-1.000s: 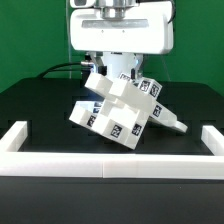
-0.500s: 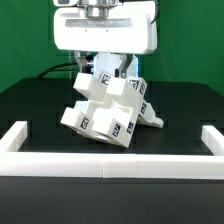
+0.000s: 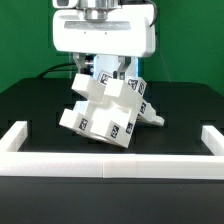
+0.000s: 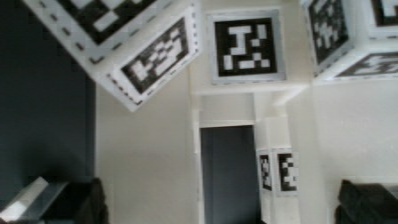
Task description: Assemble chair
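Note:
The chair (image 3: 105, 112) is a partly built white block of panels and bars with black-and-white marker tags. It hangs tilted over the black table, its lowest corner close to the surface. One thin leg (image 3: 155, 118) sticks out toward the exterior view's right. My gripper (image 3: 106, 78) comes down from above with its jaws wide apart, shut on the chair's upper part. In the wrist view the chair (image 4: 151, 150) fills the whole span between the two dark fingers (image 4: 63, 200), and a dark slot (image 4: 228, 175) runs down its middle.
A low white border rail (image 3: 110, 165) runs along the front of the black table (image 3: 30, 105), with raised ends at the exterior view's left (image 3: 15, 135) and right (image 3: 210, 138). A green backdrop stands behind. A black cable (image 3: 55, 68) trails behind the arm.
The gripper and the chair have shifted together toward the exterior view's left. The chair has stayed at about the same height.

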